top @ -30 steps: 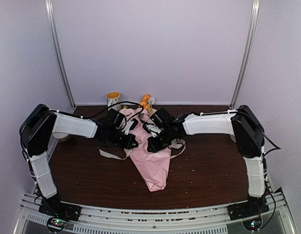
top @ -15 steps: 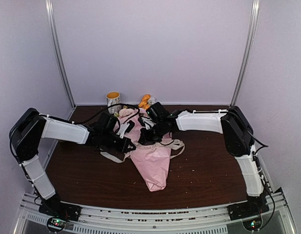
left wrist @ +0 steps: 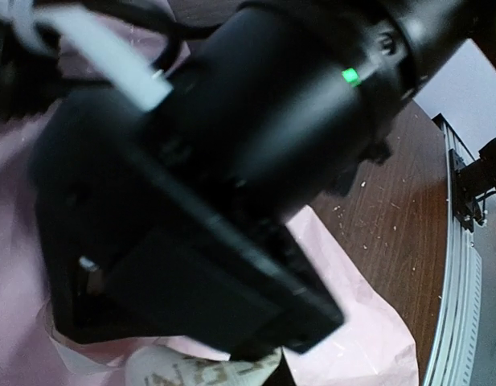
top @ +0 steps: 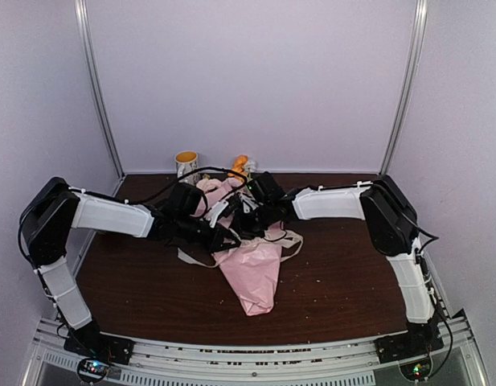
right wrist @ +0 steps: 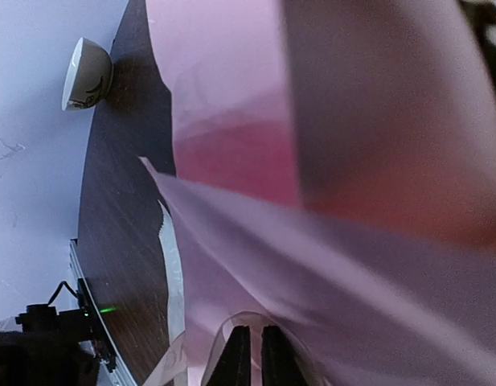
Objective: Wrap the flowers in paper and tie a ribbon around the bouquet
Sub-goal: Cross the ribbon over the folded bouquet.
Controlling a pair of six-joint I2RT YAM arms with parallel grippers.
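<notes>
— Where is the bouquet?

— Mid-desk. The bouquet lies as a crumpled cone of thin, pale pink paper. Its narrow tip points at the near edge and its wide mouth at the far wall. Orange flowers poke out at the far end, just right of a white mug with a yellow inside.

— And the ribbon?

— The ribbon is a flat cream fabric strip, lying in limp loops on the dark wood-grain desk on both sides of the cone. In the left wrist view, a piece with faint lettering shows at the bottom edge, against the paper.

— The grippers?

— Both sit over the cone's far half, close to each other. The left gripper is closed. A bulky black housing with a small green light blocks most of its own camera, so I cannot tell whether it pinches anything. The right gripper has its two dark fingers almost together, with only a slit between them. A curved bit of ribbon arches just over their tips, and smooth folded paper fills much of that view.

— The desk surface?

— Matte brown, speckled with pale crumbs.
</notes>
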